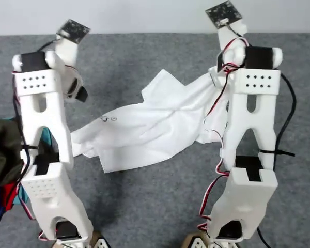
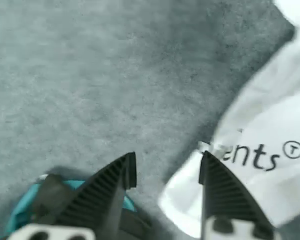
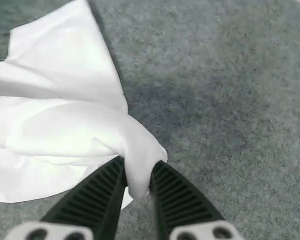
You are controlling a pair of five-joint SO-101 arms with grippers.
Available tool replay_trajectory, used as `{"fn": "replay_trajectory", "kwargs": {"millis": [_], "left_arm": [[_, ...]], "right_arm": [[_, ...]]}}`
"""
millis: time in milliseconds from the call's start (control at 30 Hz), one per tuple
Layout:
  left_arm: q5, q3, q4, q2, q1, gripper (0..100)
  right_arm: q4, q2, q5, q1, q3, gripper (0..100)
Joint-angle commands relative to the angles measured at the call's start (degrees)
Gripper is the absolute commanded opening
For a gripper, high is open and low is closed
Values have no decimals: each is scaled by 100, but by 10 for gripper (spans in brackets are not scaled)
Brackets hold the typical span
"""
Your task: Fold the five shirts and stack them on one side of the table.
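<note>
The white shirt (image 1: pixel 155 129) lies loosely crumpled in the middle of the table (image 1: pixel 144 206), between the two arms, with one pointed corner thrown towards the far edge and its body rucked into soft ridges. It is not yet flat enough to fold. The right gripper (image 3: pixel 138 175) is clenched on a bunched fold at the shirt's edge, the cloth squeezed into a narrow tuck between its black ribbed fingers (image 3: pixel 100 195). This hold looks meant for drawing that side outwards and spreading the fabric. The left gripper (image 2: pixel 168 165) hangs over the table with its jaws parted and nothing between them. One finger is just beside the shirt's opposite hem, near the dark printed lettering (image 2: pixel 260 155), so it seems placed to take that edge so the two arms can stretch the garment between them. The shirt is thin, smooth and limp, and it holds broad, shallow creases. The table covering is a grey, felt-like mat with a fine nap, likely grippy enough to drag on the cloth. At the table's left edge, beside the left arm, sits a heap of other garments (image 1: pixel 2 155) in dark olive, blue and red, and a teal cloth (image 2: pixel 20 210) shows under the left gripper.
</note>
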Motion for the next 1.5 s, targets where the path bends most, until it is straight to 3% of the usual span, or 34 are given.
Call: {"fn": "replay_trajectory", "kwargs": {"millis": [0,267,533,933,1100,1200,1467], "left_arm": [[-167,1007,185,-826,571,210],[-571,3767,97,-2558,1864,210],[-756,4998,-1266,-2136,1644,210],[-738,5015,-2558,-818,1310,209],[-747,4998,-2778,-712,1196,99],[-756,4813,-2646,-712,1204,10],[-756,3284,-1248,-721,1204,6]], "right_arm": [[-57,-22,70,75,-18,9],[-75,92,70,75,-9,9],[-66,321,44,-13,-9,9],[-57,330,44,-251,-9,9],[-48,321,44,-268,-18,9],[-48,321,44,-268,-18,9],[4,277,44,-233,-44,9]]}}
